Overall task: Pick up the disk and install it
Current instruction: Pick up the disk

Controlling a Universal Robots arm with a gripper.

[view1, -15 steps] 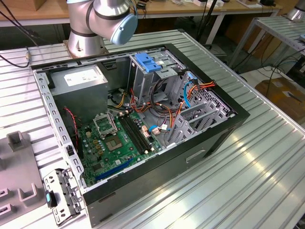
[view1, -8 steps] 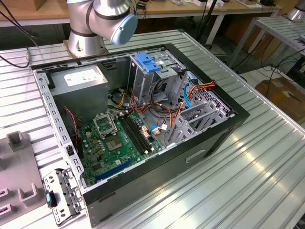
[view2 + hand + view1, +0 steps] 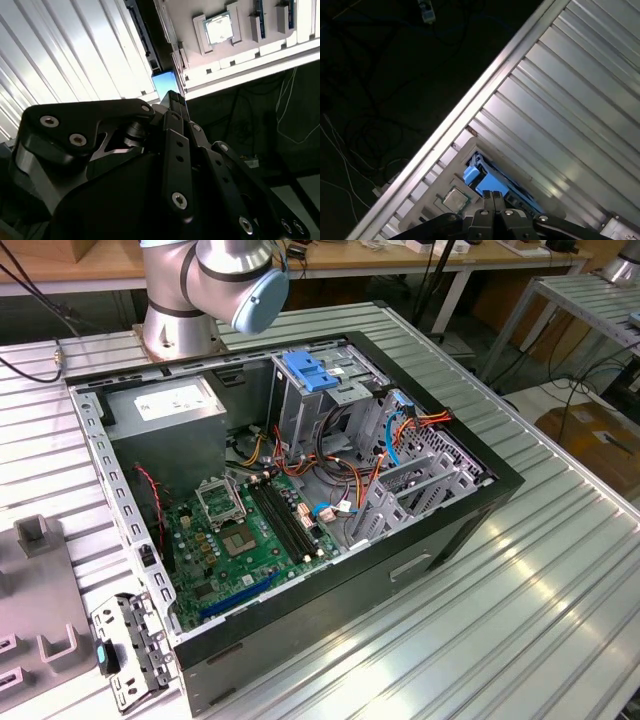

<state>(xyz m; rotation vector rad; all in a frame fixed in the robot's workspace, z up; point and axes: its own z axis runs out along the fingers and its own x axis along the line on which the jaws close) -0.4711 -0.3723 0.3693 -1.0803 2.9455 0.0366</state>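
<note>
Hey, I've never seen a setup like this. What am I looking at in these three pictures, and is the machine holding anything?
It's a robot arm standing on a ribbed metal table. The exterior view looks at an open computer case lying on that table. Both wrist views come from cameras on the arm, looking along its gripper. Its black fingers look closed together just above the disk, the blue-framed drive resting in a grey tray. Whether they touch it I cannot tell.

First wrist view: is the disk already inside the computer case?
No, the disk lies in a grey holder on the ribbed table, just ahead of the gripper.
</note>
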